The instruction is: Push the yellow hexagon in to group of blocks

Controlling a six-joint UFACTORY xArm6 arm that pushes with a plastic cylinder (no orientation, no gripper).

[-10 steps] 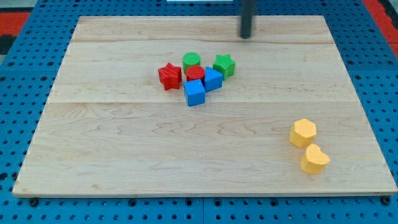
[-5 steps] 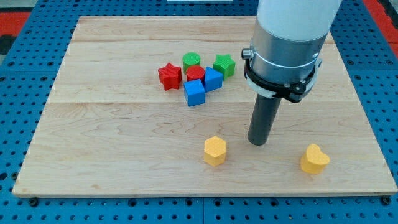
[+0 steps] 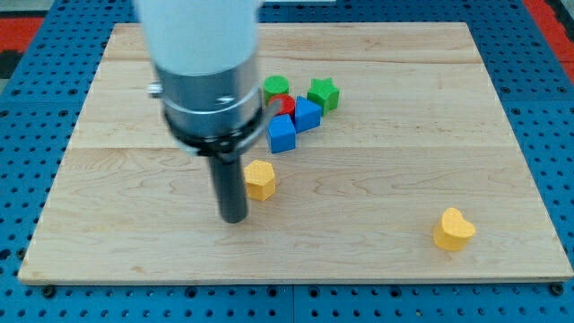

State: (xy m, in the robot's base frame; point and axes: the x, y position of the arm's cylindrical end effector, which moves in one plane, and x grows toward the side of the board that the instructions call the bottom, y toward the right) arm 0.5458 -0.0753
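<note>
Since the earlier frame, the yellow hexagon (image 3: 260,179) has moved up and toward the view's left, closer to the group; my tip (image 3: 234,218) has crossed from its right side to its lower left. No jaws are fitted: I end in a plain rod, so nothing is open, closed or gripped.

Position relative to the hexagon:
- My tip sits just beside it, at its lower left; contact cannot be confirmed.
- A blue cube (image 3: 282,134) lies near it, above and slightly right, with bare board between them.
- Behind that cube: a second blue block (image 3: 308,114), a red block (image 3: 286,103), a green cylinder (image 3: 277,87) and a green star (image 3: 324,93).
- A yellow heart (image 3: 454,229) lies well apart, to the lower right.

I judge this placement deliberate: from the side away from the group, a push drives the hexagon up and right into the cube.
</note>
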